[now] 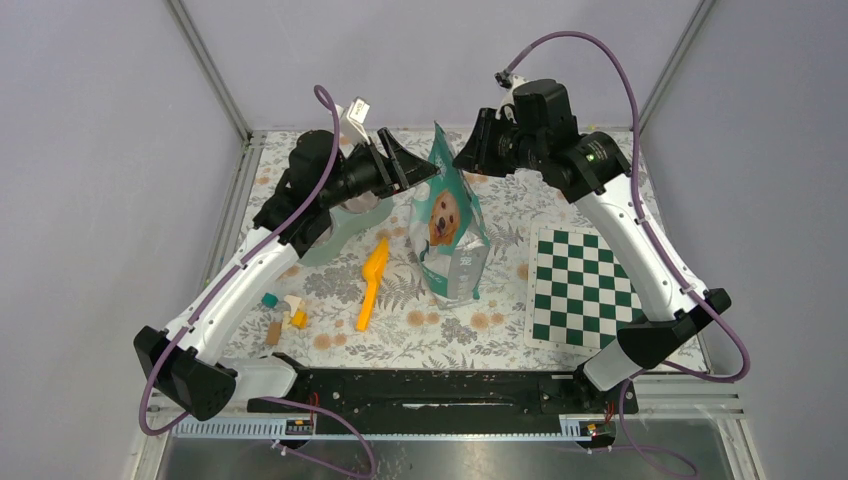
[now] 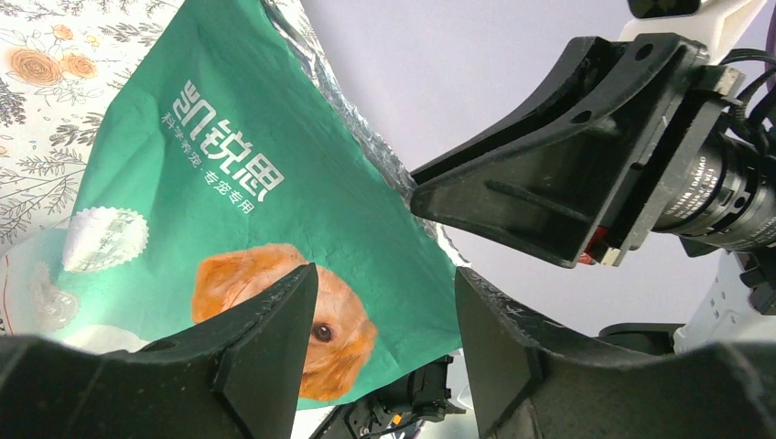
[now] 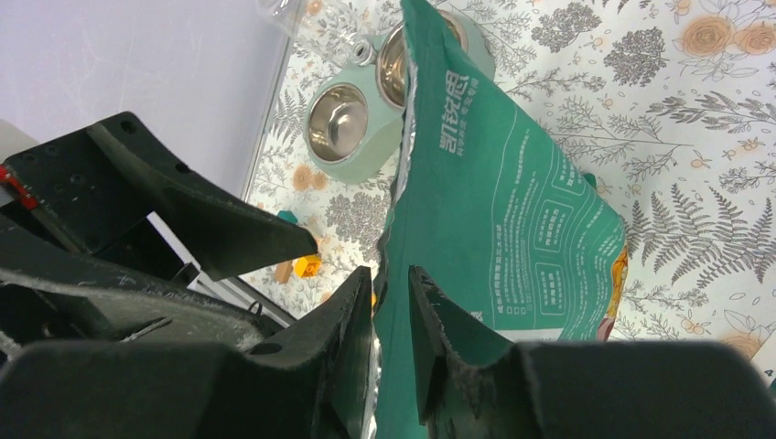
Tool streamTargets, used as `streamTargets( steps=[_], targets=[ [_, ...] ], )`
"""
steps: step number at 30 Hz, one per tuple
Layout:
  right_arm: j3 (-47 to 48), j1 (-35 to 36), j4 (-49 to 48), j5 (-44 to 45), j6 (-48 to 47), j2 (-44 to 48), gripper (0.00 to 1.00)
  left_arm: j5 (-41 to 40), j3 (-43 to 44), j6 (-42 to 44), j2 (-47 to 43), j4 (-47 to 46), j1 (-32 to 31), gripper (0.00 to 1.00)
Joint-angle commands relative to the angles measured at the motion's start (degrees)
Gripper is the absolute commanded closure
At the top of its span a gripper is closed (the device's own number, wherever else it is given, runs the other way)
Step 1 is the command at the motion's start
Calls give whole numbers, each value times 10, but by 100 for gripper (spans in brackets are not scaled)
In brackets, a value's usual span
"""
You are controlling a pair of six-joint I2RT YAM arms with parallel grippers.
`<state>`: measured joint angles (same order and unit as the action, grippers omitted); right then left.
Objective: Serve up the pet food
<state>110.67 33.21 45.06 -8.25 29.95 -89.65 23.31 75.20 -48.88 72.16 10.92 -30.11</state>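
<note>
Near edge of the counter [image 1: 500,330], left side: a small cluster of coloured blocks [image 1: 285,315] beside the left arm. One orange scoop [image 1: 372,280] lies flat next, its handle toward the arm bases. On the right lies one green-and-white chessboard mat [image 1: 583,288].

Centre: one pet food bag [image 1: 450,225] stands upright, long axis roughly vertical and opened top upward. It is green with white lettering, a silver inner lining and a clear lower panel. Its printed dog face looks toward the arm bases. The kibble itself is hidden inside.

Left of the bag: one mint feeder [image 3: 352,123] holding two steel bowls.

At the bag's top, two tools. The left tool [image 2: 384,283] has its jaws wide apart, holding nothing, close beside the printed face. The right tool [image 3: 391,274] straddles the bag's top edge with its jaws only narrowly parted. Its fingers [image 3: 352,311] do not yet pinch the edge.
</note>
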Motion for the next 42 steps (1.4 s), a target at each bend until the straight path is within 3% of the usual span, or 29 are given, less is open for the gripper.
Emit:
streamTargets(
  steps=[1,6,14,19,42],
  targets=[
    [45,-3,40,-13,-21,-4,71,-13,28,5,-1,-15,-2,42],
    [48,-3,65,10,-32,2,75,-12,27,0,2,-16,-2,42],
    [50,-2,68,18,-31,5,74,-11,25,-5,4,-16,-3,42],
    [52,-3,63,17,-30,3,83,-13,26,-8,5,-17,-3,44],
    [17,-2,111,-41,-55,46,76,4,36,-32,30,-39,-4,44]
  ],
)
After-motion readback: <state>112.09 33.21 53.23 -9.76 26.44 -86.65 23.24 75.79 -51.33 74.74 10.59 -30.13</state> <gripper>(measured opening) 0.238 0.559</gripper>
